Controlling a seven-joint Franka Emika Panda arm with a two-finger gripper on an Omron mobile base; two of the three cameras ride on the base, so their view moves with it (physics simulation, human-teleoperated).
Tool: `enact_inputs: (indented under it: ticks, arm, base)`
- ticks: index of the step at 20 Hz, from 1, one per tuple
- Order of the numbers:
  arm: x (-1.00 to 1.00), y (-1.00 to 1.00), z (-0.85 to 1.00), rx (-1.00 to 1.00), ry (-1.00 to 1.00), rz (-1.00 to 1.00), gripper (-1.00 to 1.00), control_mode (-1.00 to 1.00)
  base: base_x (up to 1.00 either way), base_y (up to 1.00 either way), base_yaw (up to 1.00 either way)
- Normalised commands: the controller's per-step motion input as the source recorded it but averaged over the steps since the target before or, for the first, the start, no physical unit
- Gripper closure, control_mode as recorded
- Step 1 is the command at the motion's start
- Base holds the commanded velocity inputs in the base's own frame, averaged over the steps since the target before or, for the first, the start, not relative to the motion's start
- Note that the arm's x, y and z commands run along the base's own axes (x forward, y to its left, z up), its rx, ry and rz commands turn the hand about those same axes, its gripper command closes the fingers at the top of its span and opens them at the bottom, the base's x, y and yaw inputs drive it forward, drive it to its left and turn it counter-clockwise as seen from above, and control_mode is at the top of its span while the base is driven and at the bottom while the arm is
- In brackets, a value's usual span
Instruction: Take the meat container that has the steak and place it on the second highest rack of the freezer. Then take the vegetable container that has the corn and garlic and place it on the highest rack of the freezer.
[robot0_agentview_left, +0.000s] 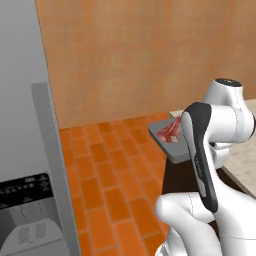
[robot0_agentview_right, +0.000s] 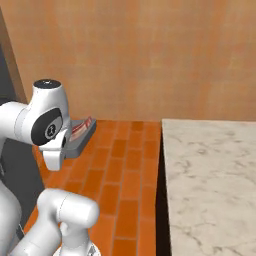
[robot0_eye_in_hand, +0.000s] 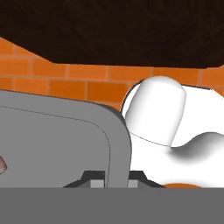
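The meat container is a flat grey tray held in the air above the brick floor, with the red, white-streaked steak lying in it. From the right base view the container and steak peek out behind my forearm. In the hand view my gripper is shut on the container's rounded rim, one dark fingertip on each side of the wall. The freezer stands at the left, and its door carries a black dispenser panel. Its racks are hidden. The vegetable container with the corn and garlic is out of view.
A marble counter runs along the right, with a dark side panel dropping to the orange brick floor. A tan wall closes the back. The freezer door's edge juts out toward me at the left.
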Motion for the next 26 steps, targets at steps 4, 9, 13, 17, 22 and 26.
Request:
enact_inputs:
  ticks: [4, 9, 13, 17, 22, 26]
  arm:
    - [0.00, 0.00, 0.00, 0.00, 0.00, 0.00, 1.00, 1.00]
    - [0.00, 0.00, 0.00, 0.00, 0.00, 0.00, 1.00, 1.00]
    - [0.00, 0.00, 0.00, 0.00, 0.00, 0.00, 1.00, 1.00]
    - [0.00, 0.00, 0.00, 0.00, 0.00, 0.00, 1.00, 1.00]
    - [0.00, 0.00, 0.00, 0.00, 0.00, 0.00, 1.00, 1.00]
    - [0.00, 0.00, 0.00, 0.00, 0.00, 0.00, 1.00, 1.00]
  base:
    - [0.95, -0.23, 0.20]
    - [0.98, -0.22, 0.20]
    - [0.93, -0.09, 0.21]
    - [0.36, 0.00, 0.44]
    - [0.04, -0.05, 0.89]
    - [0.00, -0.30, 0.89]
